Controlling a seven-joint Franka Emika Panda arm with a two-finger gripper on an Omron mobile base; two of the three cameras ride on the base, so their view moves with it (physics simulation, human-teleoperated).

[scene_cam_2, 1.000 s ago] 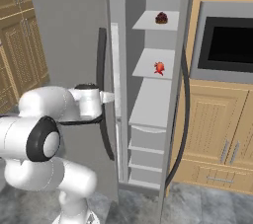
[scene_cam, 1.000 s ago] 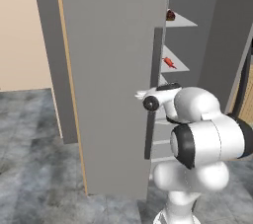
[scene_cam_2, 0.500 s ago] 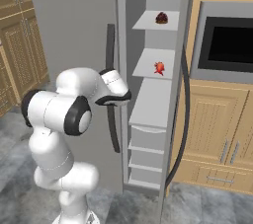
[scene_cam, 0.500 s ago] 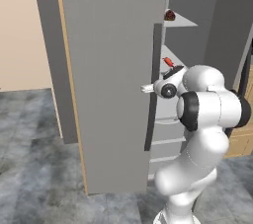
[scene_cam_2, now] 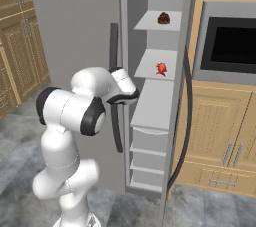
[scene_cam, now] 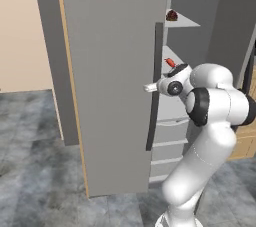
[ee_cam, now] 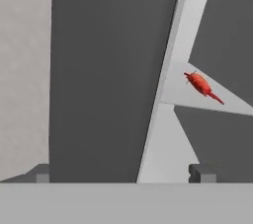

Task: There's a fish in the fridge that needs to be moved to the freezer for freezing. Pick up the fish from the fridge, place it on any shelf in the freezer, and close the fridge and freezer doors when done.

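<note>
The narrow freezer [scene_cam_2: 155, 86] stands open, with the red-orange fish [scene_cam_2: 161, 68] lying on its middle grey shelf [scene_cam_2: 150, 66] and a dark red-brown lump [scene_cam_2: 163, 18] on the shelf above. The gripper [ee_cam: 126, 172] is wide open and empty, just outside the compartment's front edge beside the wide grey door [scene_cam: 112, 81].

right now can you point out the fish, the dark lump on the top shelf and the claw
fish [scene_cam_2: 161, 68]: right base view, on its red-orange body, lying on the middle shelf.
dark lump [scene_cam_2: 163, 18]: right base view, middle of the lump, on the top shelf.
claw [ee_cam: 125, 172]: hand view, midway between its two dark tips, open.
</note>
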